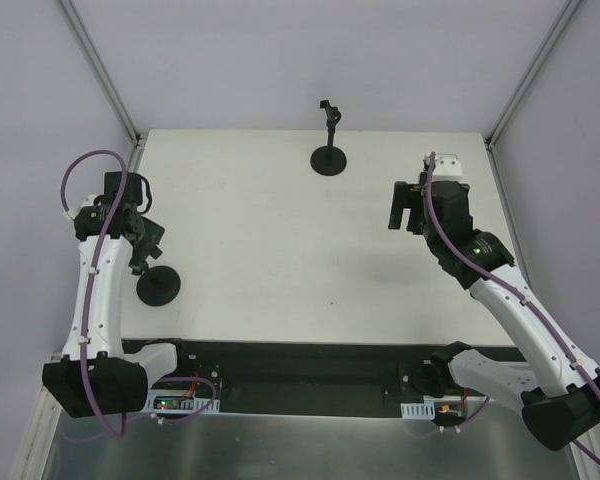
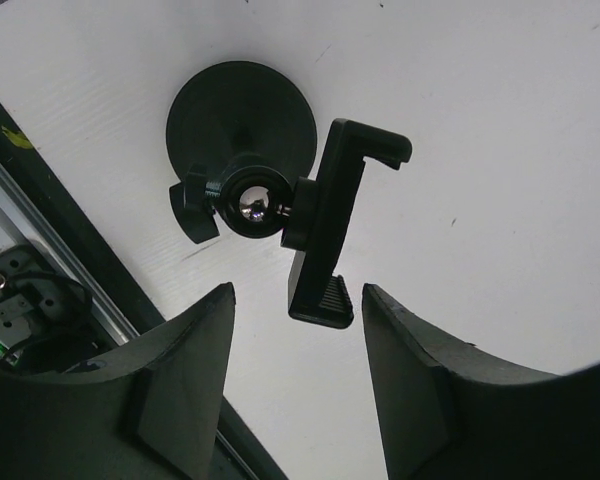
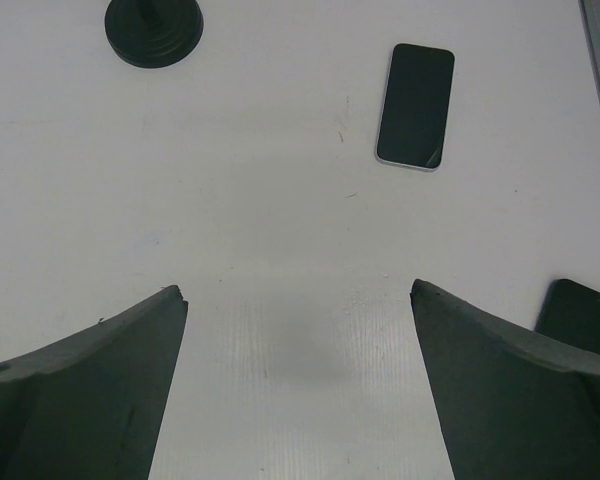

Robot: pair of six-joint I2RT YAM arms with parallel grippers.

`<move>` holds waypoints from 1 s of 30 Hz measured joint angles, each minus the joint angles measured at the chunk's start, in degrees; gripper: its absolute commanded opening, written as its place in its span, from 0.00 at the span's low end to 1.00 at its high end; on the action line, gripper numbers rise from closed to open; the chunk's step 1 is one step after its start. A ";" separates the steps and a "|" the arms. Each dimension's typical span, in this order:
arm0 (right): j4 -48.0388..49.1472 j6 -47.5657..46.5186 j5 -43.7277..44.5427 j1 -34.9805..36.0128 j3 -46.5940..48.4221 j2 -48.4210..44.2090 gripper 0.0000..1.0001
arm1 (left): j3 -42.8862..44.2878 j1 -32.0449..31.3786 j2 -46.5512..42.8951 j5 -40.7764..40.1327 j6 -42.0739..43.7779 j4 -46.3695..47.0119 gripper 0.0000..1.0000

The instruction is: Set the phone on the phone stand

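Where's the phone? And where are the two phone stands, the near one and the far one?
phone (image 3: 415, 105): right wrist view, middle of its dark screen.
near phone stand (image 2: 253, 205): left wrist view, round joint beside its clamp.
far phone stand (image 1: 328, 160): top external view, its round base.

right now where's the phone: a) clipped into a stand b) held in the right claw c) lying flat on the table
c: the phone lies flat on the table, ahead of the open, empty right claw.
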 measured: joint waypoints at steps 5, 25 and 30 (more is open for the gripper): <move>-0.04 -0.07 0.02 0.00 0.00 0.07 0.97 | -1.49 0.76 0.00 -0.07 0.00 2.43 0.45; -0.39 -0.92 0.52 0.00 0.00 0.83 0.97 | -6.29 1.44 -2.73 7.76 18.78 11.63 0.00; -0.42 -1.53 0.46 0.00 0.00 1.90 0.97 | -8.70 1.84 -4.94 17.27 30.99 16.61 0.00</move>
